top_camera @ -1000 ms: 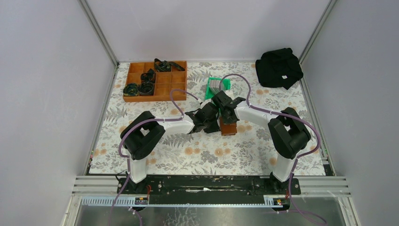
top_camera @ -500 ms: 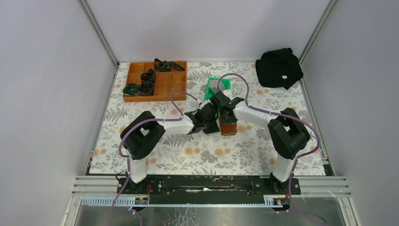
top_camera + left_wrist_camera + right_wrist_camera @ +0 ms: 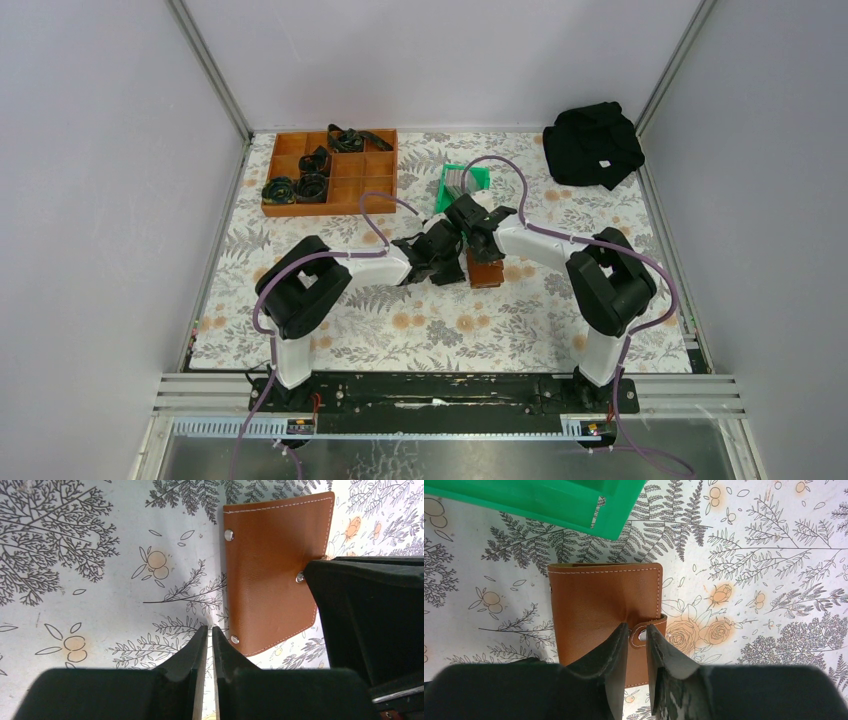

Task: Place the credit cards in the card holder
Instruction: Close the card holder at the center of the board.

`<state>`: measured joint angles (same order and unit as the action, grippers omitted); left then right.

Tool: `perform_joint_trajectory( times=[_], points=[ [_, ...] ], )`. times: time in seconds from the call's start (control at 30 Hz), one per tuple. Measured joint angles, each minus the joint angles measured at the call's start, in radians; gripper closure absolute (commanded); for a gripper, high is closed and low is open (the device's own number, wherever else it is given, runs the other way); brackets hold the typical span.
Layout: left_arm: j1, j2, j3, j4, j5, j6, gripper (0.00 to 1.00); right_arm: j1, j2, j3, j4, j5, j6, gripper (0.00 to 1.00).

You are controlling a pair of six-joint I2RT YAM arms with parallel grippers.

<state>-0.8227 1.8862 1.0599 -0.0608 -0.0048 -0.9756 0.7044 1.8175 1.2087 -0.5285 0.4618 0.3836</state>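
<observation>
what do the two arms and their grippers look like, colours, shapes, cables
The left arm and right arm each have white links between bulky black joints. A purple cable loops along each arm. The left gripper and right gripper are black, with two wedge-shaped fingers tapering to the tips.

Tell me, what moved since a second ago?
The right gripper edged a little to the left above the card holder, and its jaws parted slightly around the snap tab. Nothing was picked up. The left gripper, the card holder, the green bin and the wooden tray stayed put.
</observation>
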Motion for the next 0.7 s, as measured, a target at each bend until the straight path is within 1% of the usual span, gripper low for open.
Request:
perform_joint_trajectory(
  times=[0.2, 0.37, 0.6, 0.7],
  points=[
    [0.000, 0.000, -0.003, 0.001, 0.002, 0.000, 0.86, 0.000, 0.003, 0.000, -0.001, 0.000, -0.002, 0.73],
    [0.000, 0.000, -0.004, 0.003, 0.002, 0.000, 0.86, 0.000, 0.003, 0.000, -0.002, 0.000, -0.002, 0.77],
    [0.000, 0.000, -0.006, 0.007, 0.005, 0.000, 0.86, 0.001, 0.003, 0.000, -0.005, 0.000, 0.000, 0.79],
    [0.000, 0.000, -0.008, 0.012, 0.006, 0.000, 0.86, 0.001, 0.003, -0.001, -0.005, 0.001, 0.004, 0.82]
  ],
)
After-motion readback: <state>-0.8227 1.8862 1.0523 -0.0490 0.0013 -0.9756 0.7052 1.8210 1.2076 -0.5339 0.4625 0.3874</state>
